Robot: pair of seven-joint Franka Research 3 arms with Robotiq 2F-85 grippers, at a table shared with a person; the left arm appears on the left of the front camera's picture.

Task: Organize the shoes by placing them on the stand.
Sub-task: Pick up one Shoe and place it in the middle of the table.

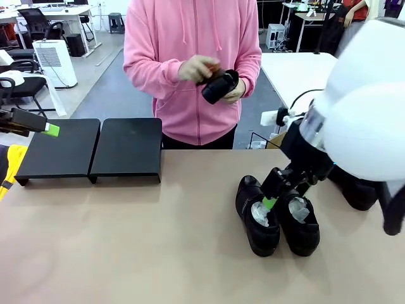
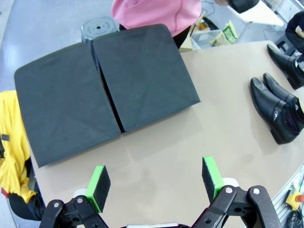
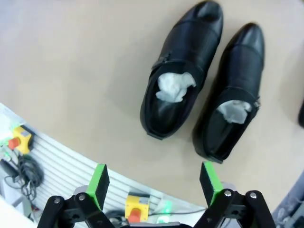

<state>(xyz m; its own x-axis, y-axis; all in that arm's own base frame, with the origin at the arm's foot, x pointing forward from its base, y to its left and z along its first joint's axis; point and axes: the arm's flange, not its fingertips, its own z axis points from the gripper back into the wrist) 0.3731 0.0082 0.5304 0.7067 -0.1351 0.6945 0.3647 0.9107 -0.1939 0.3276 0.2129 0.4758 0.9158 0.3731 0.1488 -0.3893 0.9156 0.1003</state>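
On the bench [image 1: 158, 240], right of centre, two shoes [image 1: 262, 237] lie side by side, none yet on the stand [image 1: 88, 149]. Right pincer [image 1: 269, 204] hovers spread above them; left pincer [image 2: 154, 183] likewise spread. Judged: first pickup; next, descend and pinch one shoe's collar.

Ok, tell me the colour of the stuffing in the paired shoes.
White stuffing inside the black shoes; right wrist view shows it best.

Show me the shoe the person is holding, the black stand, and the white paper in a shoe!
held shoe [image 1: 220, 87]: front view, on its shiny black side.
stand [image 1: 130, 147]: front view, on one platform's bare top.
white paper [image 3: 175, 86]: right wrist view, on the wad's middle.
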